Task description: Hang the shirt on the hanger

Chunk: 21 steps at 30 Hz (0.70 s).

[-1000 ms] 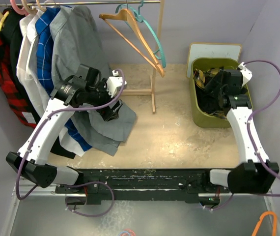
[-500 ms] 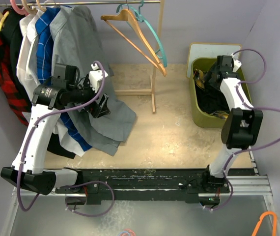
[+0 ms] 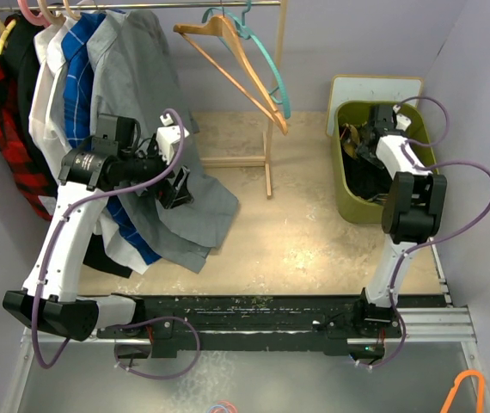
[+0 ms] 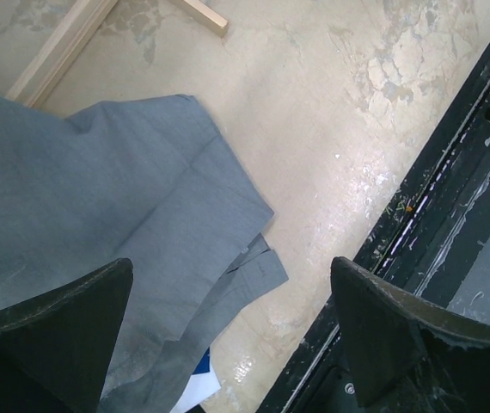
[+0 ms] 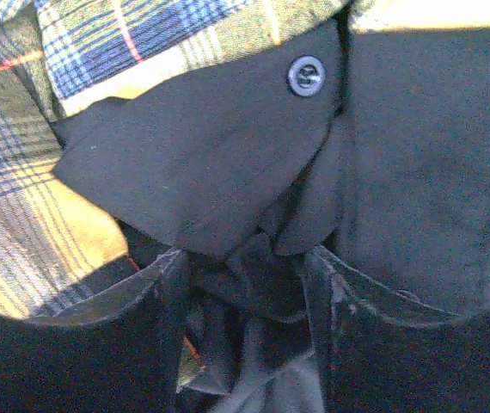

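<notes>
The black shirt (image 5: 228,172) lies crumpled in the green bin (image 3: 346,206), with a button showing on one flap. My right gripper (image 5: 245,258) reaches down into the bin (image 3: 367,142). Its jaws are half open and closing, and a bunched fold of the black fabric sits between the fingers. The teal hanger (image 3: 271,73) hangs by its hook on the rail at the top, behind a wooden hanger (image 3: 236,60). My left gripper (image 3: 176,185) hovers wide open over the hem of a hanging grey shirt (image 4: 99,198), with nothing between its fingers (image 4: 232,267).
A blue-and-yellow plaid garment (image 5: 21,189) lies in the bin beside the black fabric. Several shirts hang on the rail at the left (image 3: 64,77). The wooden rack post (image 3: 269,146) stands mid-table. A black rail (image 4: 434,215) runs along the near edge.
The right arm has pushed deeper into the bin and its jaws have narrowed around black fabric. The left arm drew back to the left, then held still.
</notes>
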Tool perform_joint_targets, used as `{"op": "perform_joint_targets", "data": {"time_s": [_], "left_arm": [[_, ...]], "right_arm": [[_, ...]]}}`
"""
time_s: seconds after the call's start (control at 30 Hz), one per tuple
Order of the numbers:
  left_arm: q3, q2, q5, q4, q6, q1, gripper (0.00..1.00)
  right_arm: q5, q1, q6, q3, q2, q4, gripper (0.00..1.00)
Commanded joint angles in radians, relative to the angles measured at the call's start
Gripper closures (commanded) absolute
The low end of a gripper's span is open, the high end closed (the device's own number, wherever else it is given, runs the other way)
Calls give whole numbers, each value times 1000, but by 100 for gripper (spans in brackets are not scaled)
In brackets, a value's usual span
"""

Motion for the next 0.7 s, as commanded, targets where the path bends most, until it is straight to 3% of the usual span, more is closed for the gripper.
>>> {"op": "perform_joint_targets", "data": {"time_s": [0.0, 0.07, 0.1, 0.4, 0.5, 0.67], "left_arm": [[-16, -14, 41, 32, 23, 12, 0], [-19, -14, 44, 33, 21, 14, 0], [-20, -12, 45, 33, 21, 15, 0], [-16, 5, 62, 29, 23, 17, 0], [-16, 5, 66, 26, 23, 19, 0], [-24, -3, 65, 25, 24, 19, 0]], "right_arm": [[21, -6, 15, -60, -99, 61, 66], [16, -6, 10, -89, -152, 82, 97], [15, -6, 6, -98, -181, 84, 100], [25, -5, -76, -146, -447, 109, 100], [-51, -5, -82, -154, -529, 143, 100], [-303, -2, -87, -92, -632, 156, 100]]}}
